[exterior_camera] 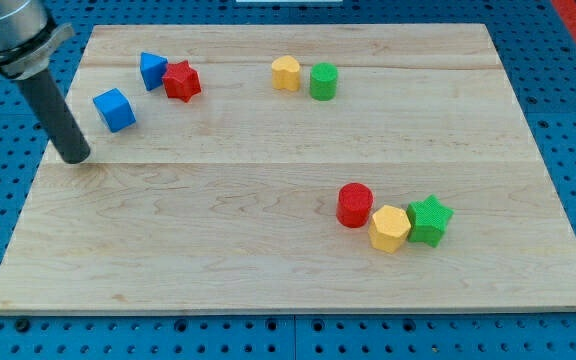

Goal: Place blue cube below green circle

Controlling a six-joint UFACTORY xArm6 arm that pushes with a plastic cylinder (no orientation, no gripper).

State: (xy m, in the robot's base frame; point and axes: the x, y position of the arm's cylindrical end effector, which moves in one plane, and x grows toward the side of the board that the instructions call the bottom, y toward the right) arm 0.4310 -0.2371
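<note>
The blue cube (114, 109) lies near the view's upper left on the wooden board (268, 250). The green circle, a short cylinder (323, 81), stands at the view's top centre, a small gap apart from a yellow block (286, 73) on its left. My tip (74, 157) rests on the board to the lower left of the blue cube, a small gap apart from it. The rod rises up and left from the tip to the arm at the view's top left corner.
A second blue block (152, 70) and a red star (181, 81) touch each other right of the blue cube. A red cylinder (354, 205), a yellow hexagon (389, 228) and a green star (429, 220) cluster at the lower right.
</note>
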